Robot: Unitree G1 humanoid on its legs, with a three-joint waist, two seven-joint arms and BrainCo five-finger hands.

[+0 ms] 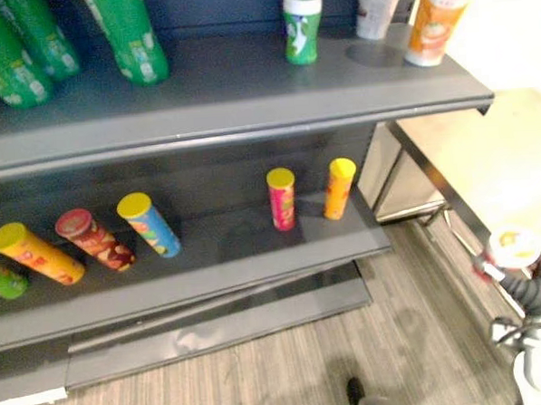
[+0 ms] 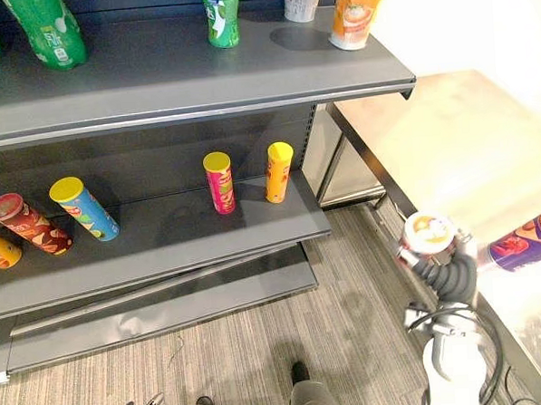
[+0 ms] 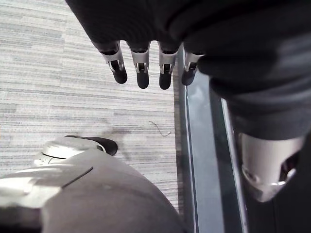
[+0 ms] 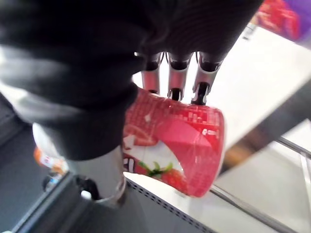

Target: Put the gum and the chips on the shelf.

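My right hand (image 4: 177,73) grips the gum tub (image 4: 180,141), fingers curled over one side and thumb on the other. The hand is at the near right of the scene, past the right end of the shelf (image 2: 200,79) and at the near edge of the pale surface (image 2: 449,148). The tub's long axis runs roughly upright, and its pale lid (image 2: 428,232) is turned up toward my head. The head views give that round lid above my fingers. The right wrist view gives the tub's red side with a fruit picture.

In the right eye view a purple can (image 2: 524,237) stands upright on the surface, just right of my hand.

A pink can (image 2: 219,182) and an orange can (image 2: 279,171) stand on the lower shelf board.

My left hand (image 3: 141,63) hangs open, fingers straight, above the striped floor (image 3: 73,97).
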